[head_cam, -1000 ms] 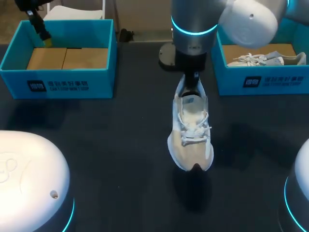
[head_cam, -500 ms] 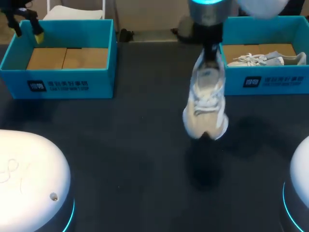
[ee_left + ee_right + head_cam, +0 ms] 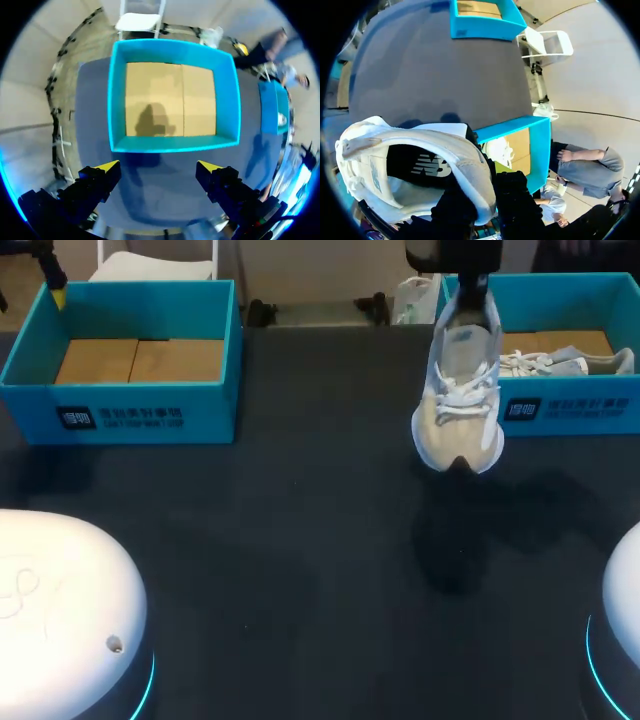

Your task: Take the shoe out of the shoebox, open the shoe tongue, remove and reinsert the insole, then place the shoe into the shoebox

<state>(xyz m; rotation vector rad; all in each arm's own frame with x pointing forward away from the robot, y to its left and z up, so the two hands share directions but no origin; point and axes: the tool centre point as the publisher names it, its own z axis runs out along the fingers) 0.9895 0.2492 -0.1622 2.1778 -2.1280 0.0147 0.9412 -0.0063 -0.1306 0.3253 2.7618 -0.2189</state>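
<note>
A white lace-up shoe [image 3: 458,405] hangs toe-down above the table, just in front of the right blue shoebox [image 3: 570,412]. My right gripper [image 3: 477,284] is shut on its heel collar from above. The right wrist view shows the shoe's opening [image 3: 420,167] and the dark fingers [image 3: 512,197] pinching the heel rim. A second white shoe [image 3: 545,362] lies inside the right shoebox [image 3: 535,145]. My left gripper [image 3: 157,167] stands open and empty high above the left blue shoebox [image 3: 172,146]; its yellow tip [image 3: 57,295] shows at that box's far left corner.
The left shoebox [image 3: 120,412] holds nothing but its brown cardboard floor. The dark table [image 3: 300,540] spreads between the two boxes. White arm bases [image 3: 60,620] sit at both front corners.
My right arm has lifted the shoe and carried it right and toward the back, up to the right shoebox. The left gripper has drifted left toward the view's corner.
</note>
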